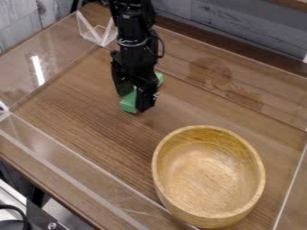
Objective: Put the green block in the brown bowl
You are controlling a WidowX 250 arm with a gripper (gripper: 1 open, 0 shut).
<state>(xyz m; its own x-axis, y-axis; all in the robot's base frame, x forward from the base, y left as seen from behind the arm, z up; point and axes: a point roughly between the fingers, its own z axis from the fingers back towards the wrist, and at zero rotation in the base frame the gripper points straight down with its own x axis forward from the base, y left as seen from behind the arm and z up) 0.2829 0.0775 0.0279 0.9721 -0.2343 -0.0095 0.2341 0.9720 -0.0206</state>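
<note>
Green block (128, 104) on wooden table (82, 135), black hand (135, 90) closed on it, brown bowl (209, 177) nearby.

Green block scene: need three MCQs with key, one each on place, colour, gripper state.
1. Where is the green block?
A) inside the bowl
B) on the wooden table, under the gripper
C) on the bowl's rim

2. What colour is the bowl?
A) light brown
B) dark blue
C) white

3. How does the gripper stand?
A) closed on the bowl's rim
B) shut, with nothing near it
C) closed, down on the block

Key:
1 B: the block lies on the wood, gripper over it.
2 A: its inside and rim are pale tan-brown.
3 C: the fingers are closed on the block, green showing around them.
</note>
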